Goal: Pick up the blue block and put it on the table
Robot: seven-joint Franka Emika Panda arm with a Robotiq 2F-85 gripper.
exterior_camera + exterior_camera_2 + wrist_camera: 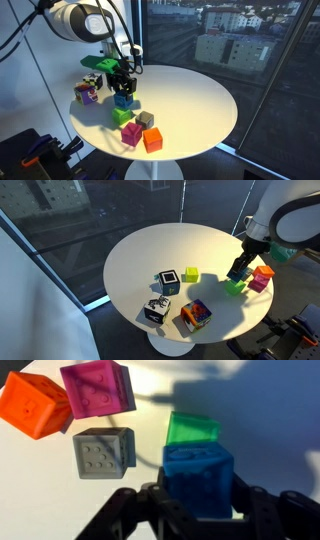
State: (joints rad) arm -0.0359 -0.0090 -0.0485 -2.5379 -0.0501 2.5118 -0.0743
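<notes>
The blue block sits between my gripper's two black fingers, which press on its sides. In an exterior view the blue block is right over a green block, under the gripper; I cannot tell whether the two blocks touch. The green block shows just beyond the blue one in the wrist view. The round white table carries all the blocks but the blue one; it also shows in an exterior view, where the gripper hangs over the green block.
A grey block, a magenta block and an orange block lie close by. A purple multicoloured cube is near the table's edge. A lime cube and two black-and-white cubes lie farther off.
</notes>
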